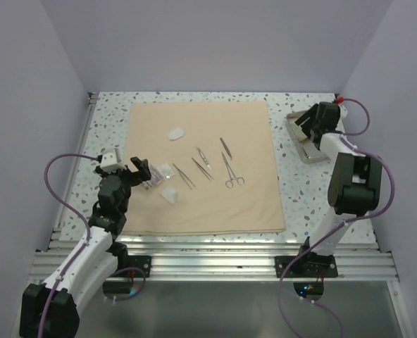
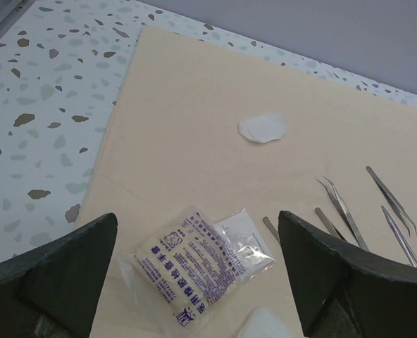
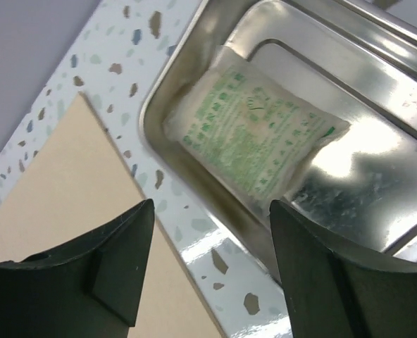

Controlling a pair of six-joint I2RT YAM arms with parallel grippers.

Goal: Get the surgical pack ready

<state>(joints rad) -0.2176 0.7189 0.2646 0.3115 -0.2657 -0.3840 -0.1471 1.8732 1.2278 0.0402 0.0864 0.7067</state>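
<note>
hovering left gripper wide apart over blue-printed packet, right gripper parted, empty, above green-printed packet in steel tray

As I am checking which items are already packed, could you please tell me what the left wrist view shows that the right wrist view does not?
Only the left wrist view shows a blue-printed packet, a white pad and several steel tweezers, all lying on the tan cloth. Only the right wrist view shows the steel tray, which holds a green-printed packet. Both views share the tan cloth and the speckled table.
</note>
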